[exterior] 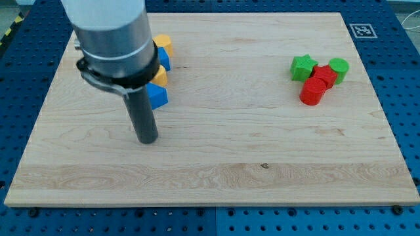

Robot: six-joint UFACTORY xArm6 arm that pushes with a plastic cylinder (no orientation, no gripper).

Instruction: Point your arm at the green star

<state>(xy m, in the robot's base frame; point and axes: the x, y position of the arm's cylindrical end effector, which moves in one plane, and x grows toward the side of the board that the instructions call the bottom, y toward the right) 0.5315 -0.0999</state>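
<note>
The green star (pixel 302 67) lies at the view's right on the wooden board (pixel 262 157), touching a red block (pixel 325 75). A green round block (pixel 338 67) and a red cylinder (pixel 312 92) sit in the same cluster. My tip (pixel 147 139) rests on the board at the view's left, far from the green star. Just above and right of the tip lie a blue block (pixel 157 96), a yellow block (pixel 159 76), another blue block (pixel 163 58) and a yellow block (pixel 163 43), partly hidden by the arm.
The arm's grey body (pixel 108 33) covers the board's upper left corner. A fiducial tag (pixel 363 29) sits off the board's upper right corner on the blue perforated table (pixel 400 98).
</note>
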